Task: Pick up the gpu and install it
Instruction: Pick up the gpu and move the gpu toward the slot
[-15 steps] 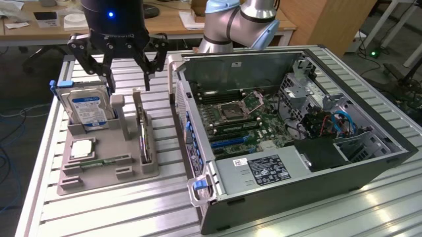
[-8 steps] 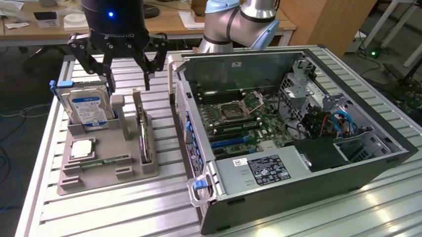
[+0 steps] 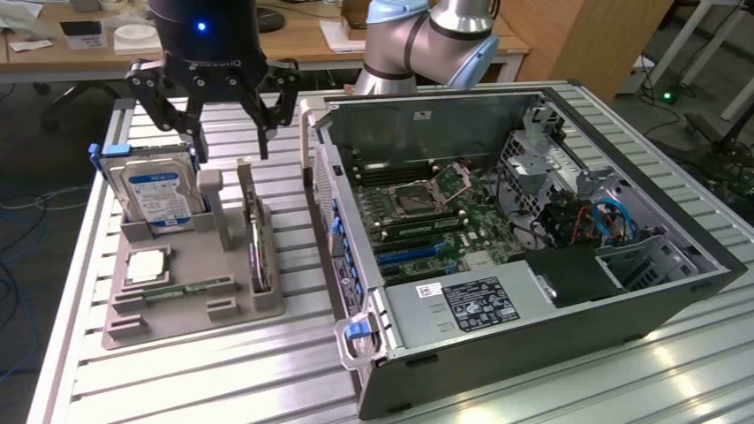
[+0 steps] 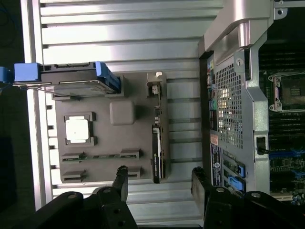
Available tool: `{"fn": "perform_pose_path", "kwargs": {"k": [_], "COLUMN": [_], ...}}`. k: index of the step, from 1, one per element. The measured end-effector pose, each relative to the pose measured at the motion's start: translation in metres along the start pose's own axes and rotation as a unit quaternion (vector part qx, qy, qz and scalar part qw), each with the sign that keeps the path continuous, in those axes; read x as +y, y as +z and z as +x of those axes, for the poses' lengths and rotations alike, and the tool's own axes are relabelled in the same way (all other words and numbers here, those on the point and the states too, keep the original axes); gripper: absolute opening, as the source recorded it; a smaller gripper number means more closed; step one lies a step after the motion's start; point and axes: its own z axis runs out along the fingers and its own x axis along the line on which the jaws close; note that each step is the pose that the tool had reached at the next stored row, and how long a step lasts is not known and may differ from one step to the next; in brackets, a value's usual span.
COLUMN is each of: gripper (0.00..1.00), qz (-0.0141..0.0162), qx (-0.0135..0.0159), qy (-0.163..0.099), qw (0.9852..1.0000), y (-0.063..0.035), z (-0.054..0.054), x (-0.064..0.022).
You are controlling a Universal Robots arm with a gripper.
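While your pincer [image 3: 229, 141] hangs wide open and empty above the grey holder [image 3: 177, 309] on the counter [image 3: 212, 380], check clearances. The gpu [image 3: 254, 238] stands on edge, untouched, in the slot along the holder's edge nearest the PC case [image 3: 507, 353]. Its long axis runs along that edge, parallel to the case's side wall. The silver bracket end points to the holder end where the hard drive [image 3: 157, 190] stands. In the wrist view the card is edge-on and its line falls between the two fingers [image 4: 120, 179].

Risks, my read:
- The hard drive stands tall close by, so a finger may clip it on the way down.
- The card is thin, so an off-centre grip could rock or jam it in the slot.
- The case wall is near that edge, so a skewed lift could knock the card against it.
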Motion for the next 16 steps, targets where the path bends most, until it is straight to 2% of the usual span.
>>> {"fn": "perform_pose_path", "kwargs": {"k": [3, 16], "gripper": [0.65, 0.65], "qz": [0.0023, 0.0023], "qx": [-0.0002, -0.0002], "qy": [0.000, 0.000], "qw": [1.0000, 1.0000], "y": [0.0054, 0.0244], "z": [-0.001, -0.002], "x": [0.0012, 0.0008]}}
